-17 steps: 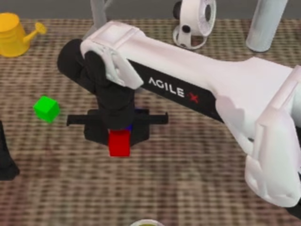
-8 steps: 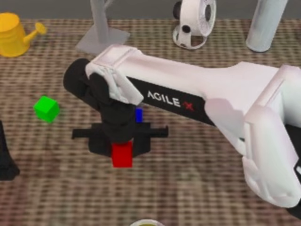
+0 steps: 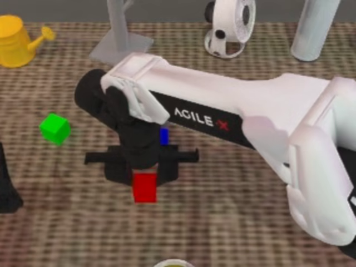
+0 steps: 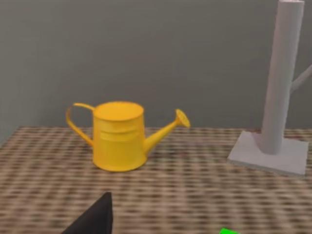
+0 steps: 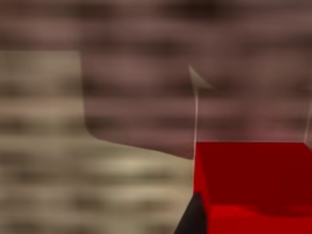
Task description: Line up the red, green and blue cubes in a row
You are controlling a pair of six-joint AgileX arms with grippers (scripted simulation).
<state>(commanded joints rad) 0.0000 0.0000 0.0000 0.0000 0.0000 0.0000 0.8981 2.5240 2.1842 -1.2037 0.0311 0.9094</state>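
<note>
Reaching in from the table's right edge, my right arm hangs its right gripper (image 3: 145, 179) over the middle of the table, a little toward the left; the red cube (image 3: 145, 187) sits at its fingertips, and the right wrist view shows that cube (image 5: 253, 187) filling the space by one dark finger (image 5: 194, 217); the fingers have already let go of it, though the wrist body hides them from above. I judge the cube was let go low like this so it could go down squarely, its sides running true with the table's edges — a good footing for a row.

The blue cube (image 3: 164, 136) shows only as a sliver past the arm's black wrist, just behind the red one toward the far edge; the green cube (image 3: 55, 128) lies apart toward the left edge, turned slightly askew; so the row is not yet made, and green looks the farthest from its place.

All three are plain, flat-coloured blocks of like size — red bright, green vivid, blue deep.

My left arm is parked at the left edge, near the front corner; its fingers are not shown clearly.
</note>
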